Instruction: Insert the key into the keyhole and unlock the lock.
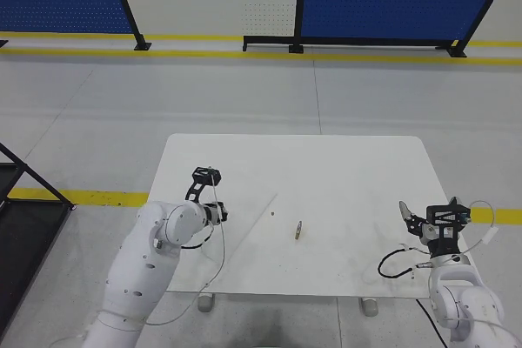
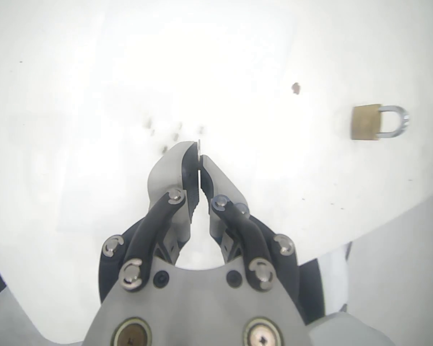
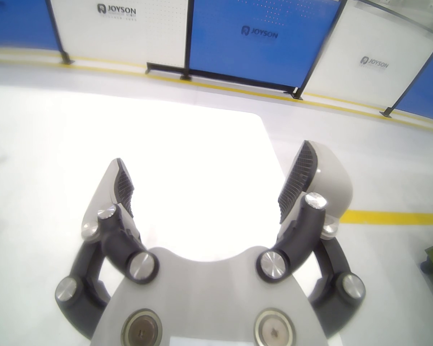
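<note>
my left claw [image 2: 200, 158] is pressed together on a thin bit of metal, which looks like the key [image 2: 199, 146], seen edge-on at the tips over the white surface [image 2: 93, 73]. the brass padlock [image 2: 377, 122] lies flat around the middle of the surface, well apart from both claws. my right claw [image 3: 216, 178] is spread wide over the surface's right edge.

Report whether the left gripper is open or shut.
Shut: the left gripper has its jaws pressed together, pinching a thin metal sliver, apparently the key.
</note>
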`<state>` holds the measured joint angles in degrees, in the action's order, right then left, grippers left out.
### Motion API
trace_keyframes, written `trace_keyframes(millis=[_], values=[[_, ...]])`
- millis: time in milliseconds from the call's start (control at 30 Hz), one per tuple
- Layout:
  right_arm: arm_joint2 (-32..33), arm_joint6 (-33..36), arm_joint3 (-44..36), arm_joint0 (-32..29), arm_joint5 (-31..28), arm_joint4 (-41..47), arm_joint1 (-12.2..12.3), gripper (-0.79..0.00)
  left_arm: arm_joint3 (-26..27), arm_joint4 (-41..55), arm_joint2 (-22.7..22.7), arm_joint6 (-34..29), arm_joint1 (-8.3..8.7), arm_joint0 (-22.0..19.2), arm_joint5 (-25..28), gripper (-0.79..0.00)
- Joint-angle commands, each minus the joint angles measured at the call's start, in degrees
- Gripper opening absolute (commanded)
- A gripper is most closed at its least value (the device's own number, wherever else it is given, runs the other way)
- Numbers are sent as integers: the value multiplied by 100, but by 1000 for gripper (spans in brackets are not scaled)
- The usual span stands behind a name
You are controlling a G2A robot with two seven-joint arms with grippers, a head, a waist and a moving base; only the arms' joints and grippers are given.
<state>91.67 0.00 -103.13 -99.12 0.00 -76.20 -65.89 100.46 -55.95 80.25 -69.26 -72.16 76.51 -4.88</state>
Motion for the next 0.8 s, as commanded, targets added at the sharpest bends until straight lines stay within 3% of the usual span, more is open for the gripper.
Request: trace_keyframes(millis=[0, 333, 767], values=[[0, 0, 0, 0, 0, 0, 0, 0, -9, 699, 219, -57, 1, 24, -29, -785], [0, 0, 0, 0, 0, 0, 0, 0, -487, 3317, 1201, -532, 77, 104, 153, -785], [0, 0, 0, 0, 0, 0, 0, 0, -1345, 5369, 1547, -1211, 206, -28, 628, -785]])
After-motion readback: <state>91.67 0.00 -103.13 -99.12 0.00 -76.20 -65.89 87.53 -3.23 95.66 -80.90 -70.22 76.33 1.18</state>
